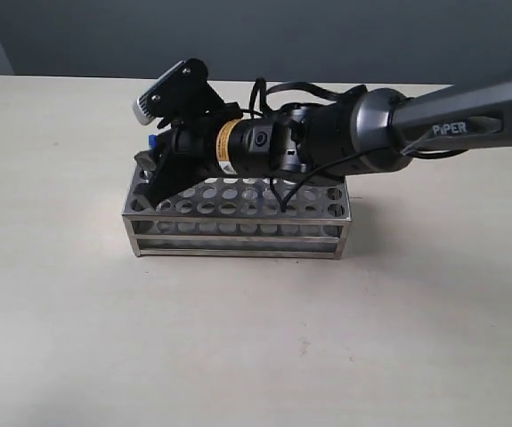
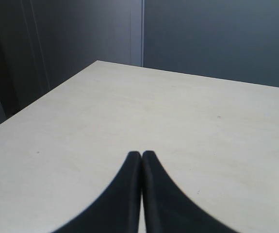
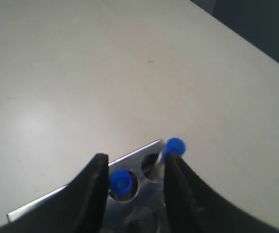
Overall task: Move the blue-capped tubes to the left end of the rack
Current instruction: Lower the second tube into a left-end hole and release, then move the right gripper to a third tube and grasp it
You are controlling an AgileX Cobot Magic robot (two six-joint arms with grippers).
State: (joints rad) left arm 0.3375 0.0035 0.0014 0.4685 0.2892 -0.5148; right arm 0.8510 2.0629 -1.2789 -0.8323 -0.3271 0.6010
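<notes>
The silver rack (image 1: 238, 222) stands mid-table. My right gripper (image 1: 153, 171) reaches across from the right and hangs over the rack's left end. In the right wrist view the right gripper (image 3: 135, 160) is open above the rack (image 3: 144, 208) corner. One blue-capped tube (image 3: 121, 180) sits in a hole between the fingers. A second blue-capped tube (image 3: 174, 145) stands in the corner hole, leaning against one finger. One blue cap (image 1: 151, 140) shows beside the gripper; other tubes are hidden by the arm. My left gripper (image 2: 141, 154) is shut on nothing, over bare table.
The right arm (image 1: 371, 133) and its cables lie across the rack's back rows. A dark wall rises behind the pale table (image 1: 256, 338). The left arm does not show in the exterior view.
</notes>
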